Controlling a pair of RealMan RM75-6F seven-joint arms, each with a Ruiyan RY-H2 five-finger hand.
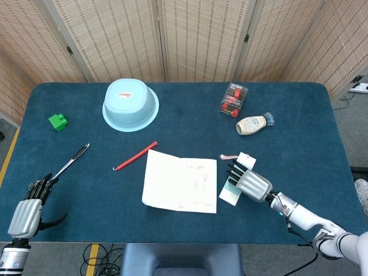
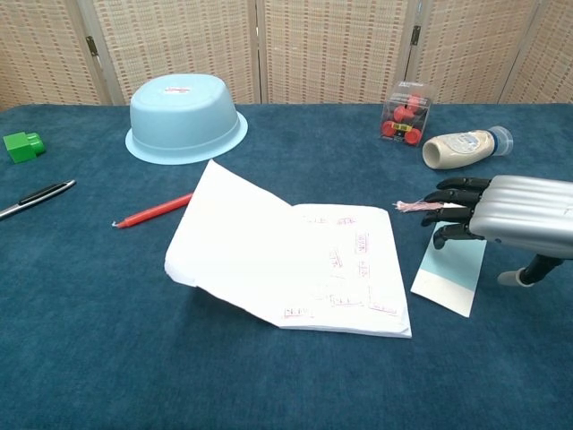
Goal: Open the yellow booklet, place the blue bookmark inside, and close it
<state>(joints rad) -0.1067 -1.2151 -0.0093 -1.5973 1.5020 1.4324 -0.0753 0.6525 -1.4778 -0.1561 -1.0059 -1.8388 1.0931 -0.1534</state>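
The booklet (image 1: pixel 181 181) (image 2: pixel 295 260) lies open in the middle of the table, white pages up, with its left leaf raised off the cloth. The pale blue bookmark (image 1: pixel 229 194) (image 2: pixel 448 278) lies tilted just right of it, its near corner close to the booklet's right edge and its pink tassel (image 1: pixel 228 157) (image 2: pixel 412 207) at the far end. My right hand (image 1: pixel 248 181) (image 2: pixel 510 215) rests flat on the bookmark, fingers stretched toward the booklet. My left hand (image 1: pixel 26 213) hovers at the near left corner, fingers spread and empty, showing only in the head view.
An upturned light blue basin (image 1: pixel 130 103) (image 2: pixel 183 116) stands at the back left. A red pencil (image 1: pixel 135 155), a pen (image 1: pixel 72 161) and a green block (image 1: pixel 57 121) lie left of the booklet. A clear box (image 1: pixel 233 99) and a lying bottle (image 1: pixel 253 123) sit at the back right.
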